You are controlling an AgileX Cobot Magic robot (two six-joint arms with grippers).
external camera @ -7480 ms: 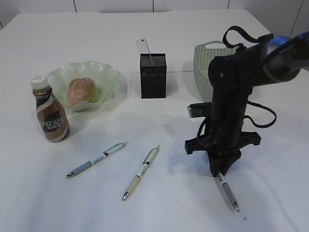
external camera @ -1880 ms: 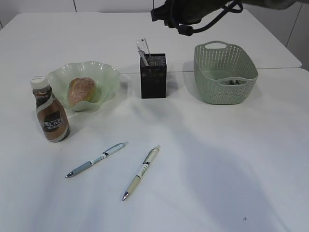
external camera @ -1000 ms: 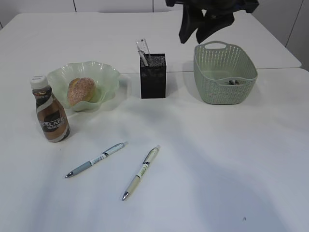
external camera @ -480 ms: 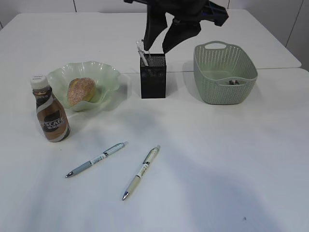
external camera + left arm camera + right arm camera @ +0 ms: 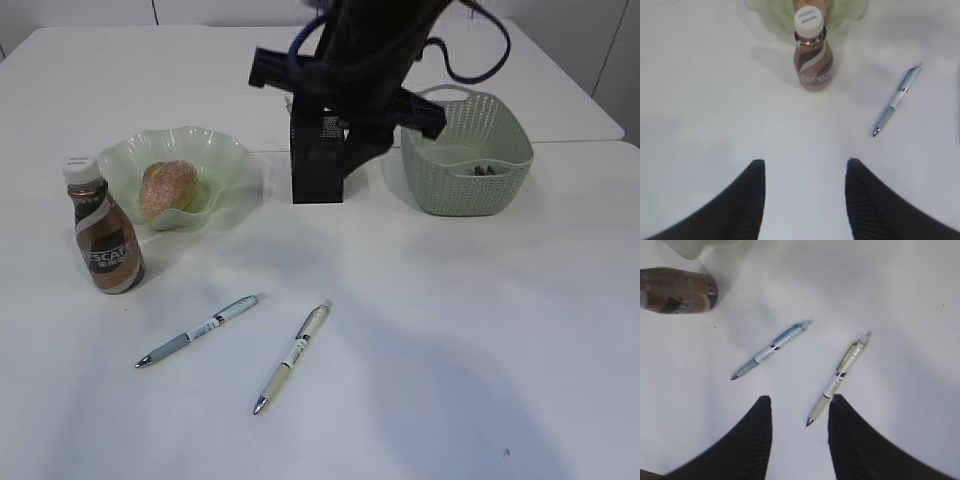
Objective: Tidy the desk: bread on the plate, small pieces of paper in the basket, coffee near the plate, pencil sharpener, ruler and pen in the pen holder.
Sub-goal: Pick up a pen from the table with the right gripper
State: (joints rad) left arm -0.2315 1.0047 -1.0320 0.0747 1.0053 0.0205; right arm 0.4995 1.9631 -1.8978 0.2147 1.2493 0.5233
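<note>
**Op:** Pens first: on my right wrist feed the right jaws [image 5: 799, 435] are spread with nothing between them. The green pen [image 5: 838, 378] lies on the counter [image 5: 900, 390] just past their tips, towards 12 o'clock, and the blue pen [image 5: 771, 350] sits beside it at about 10 o'clock.

**Desk:** And the left side?

**Op:** My left jaws [image 5: 805, 200] are parted too, holding nothing, above bare counter. The coffee bottle [image 5: 813, 50] stands upright at 12 o'clock from them, well apart, with the blue pen at about 2 o'clock.

**Desk:** What does the outside camera give you?

**Op:** I see the right arm [image 5: 365, 70] hanging dark in front of the black pen holder [image 5: 316, 165], covering its top, so I cannot tell what stands in it. Both pens lie apart on the counter nearer the camera, roughly parallel, each angled toward 1 o'clock. The bread [image 5: 167, 188] rests in the pale green plate [image 5: 225, 155], and the coffee bottle stands just beside that plate at its 7 o'clock. The basket [image 5: 470, 150] sits at 3 o'clock from the holder, with a few small dark bits inside.
</note>
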